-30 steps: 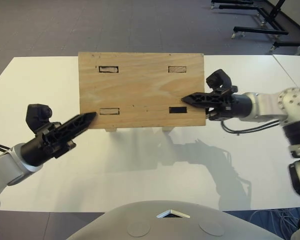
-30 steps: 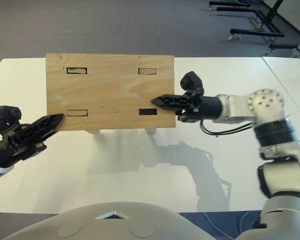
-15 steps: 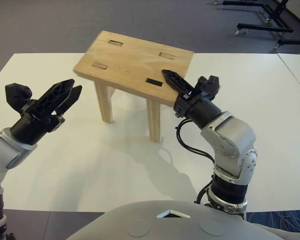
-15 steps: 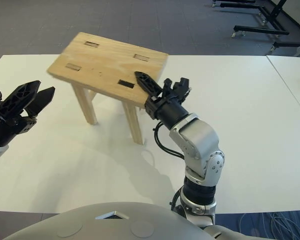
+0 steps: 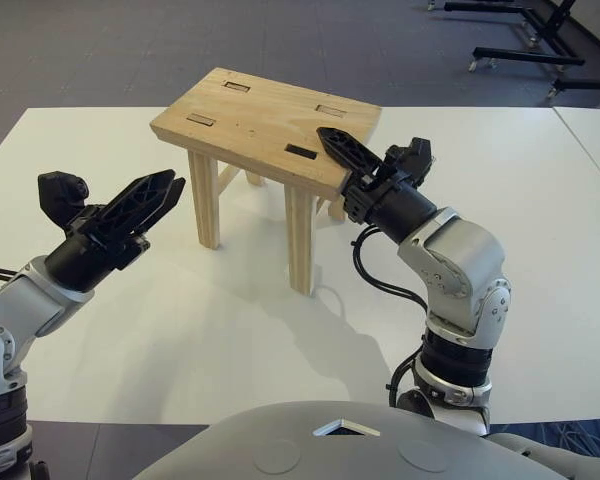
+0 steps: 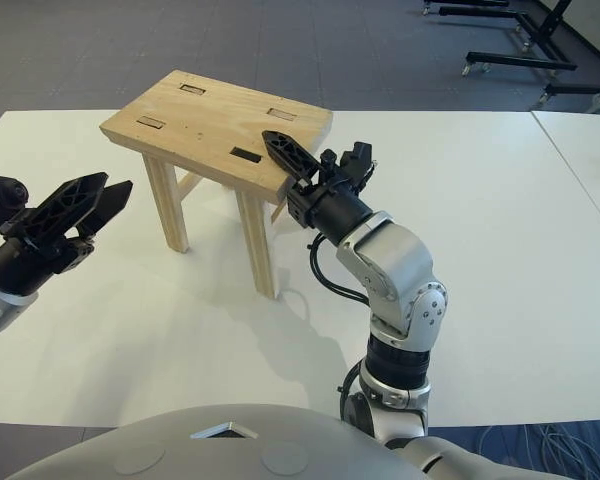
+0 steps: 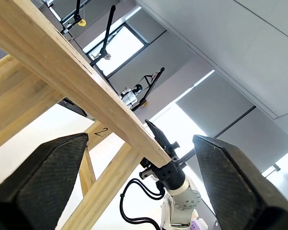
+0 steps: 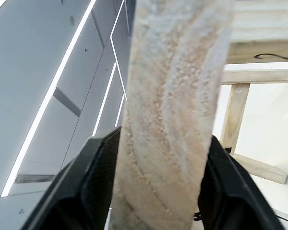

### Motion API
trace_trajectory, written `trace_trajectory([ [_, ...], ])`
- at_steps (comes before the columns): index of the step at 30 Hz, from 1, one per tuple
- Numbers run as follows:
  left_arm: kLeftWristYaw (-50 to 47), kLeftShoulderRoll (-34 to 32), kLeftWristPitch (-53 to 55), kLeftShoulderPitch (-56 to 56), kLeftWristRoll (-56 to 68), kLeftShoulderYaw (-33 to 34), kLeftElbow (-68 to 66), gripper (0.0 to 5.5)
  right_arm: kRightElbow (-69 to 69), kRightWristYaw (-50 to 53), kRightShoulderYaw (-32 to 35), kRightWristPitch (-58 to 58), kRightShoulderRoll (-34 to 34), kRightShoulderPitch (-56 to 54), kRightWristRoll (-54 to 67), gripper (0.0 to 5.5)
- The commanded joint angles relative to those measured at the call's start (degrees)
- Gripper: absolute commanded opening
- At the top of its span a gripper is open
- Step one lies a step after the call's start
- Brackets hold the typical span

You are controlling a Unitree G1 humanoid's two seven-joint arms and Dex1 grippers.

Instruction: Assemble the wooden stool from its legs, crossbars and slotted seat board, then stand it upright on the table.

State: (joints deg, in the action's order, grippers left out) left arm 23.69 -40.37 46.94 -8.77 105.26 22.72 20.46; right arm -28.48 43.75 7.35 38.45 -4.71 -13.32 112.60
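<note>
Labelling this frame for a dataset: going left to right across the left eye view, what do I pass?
left gripper → stool's left leg → stool's nearest leg → right gripper, clamped on the seat board edge.

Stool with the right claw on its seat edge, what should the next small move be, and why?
Probably open the right claw to let go. It is clamped on the edge of the seat, and the stool looks fully built and upright, seemingly standing on the table. The left claw is open and apart from it, so the release looks like the step left.
</note>
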Motion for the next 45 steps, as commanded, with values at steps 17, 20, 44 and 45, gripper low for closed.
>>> trace_trajectory([
  [17, 6.6, 9.3, -3.8, 5.9, -16.7, -4.3, 1.2, 4.01, 20.5, -34.6, 10.4, 18.1, 31.2, -2.6, -7.2, 3.60],
  [20, 7.7, 10.0, -4.7, 6.9, -18.9, -4.3, 1.7, 4.01, 18.8, -42.9, 11.5, 16.0, 34.2, -3.1, -16.1, 3.60],
  [44, 15.8, 15.4, -19.8, 21.7, -55.1, -19.9, -6.0, 4.01, 24.0, -83.2, -20.1, -43.1, 28.1, -7.7, -100.6, 3.60],
  [45, 16.8, 16.1, -22.2, 25.1, -59.1, -21.4, -12.4, 4.01, 28.6, -81.7, -20.4, -45.7, 26.6, -9.6, -103.0, 3.60],
])
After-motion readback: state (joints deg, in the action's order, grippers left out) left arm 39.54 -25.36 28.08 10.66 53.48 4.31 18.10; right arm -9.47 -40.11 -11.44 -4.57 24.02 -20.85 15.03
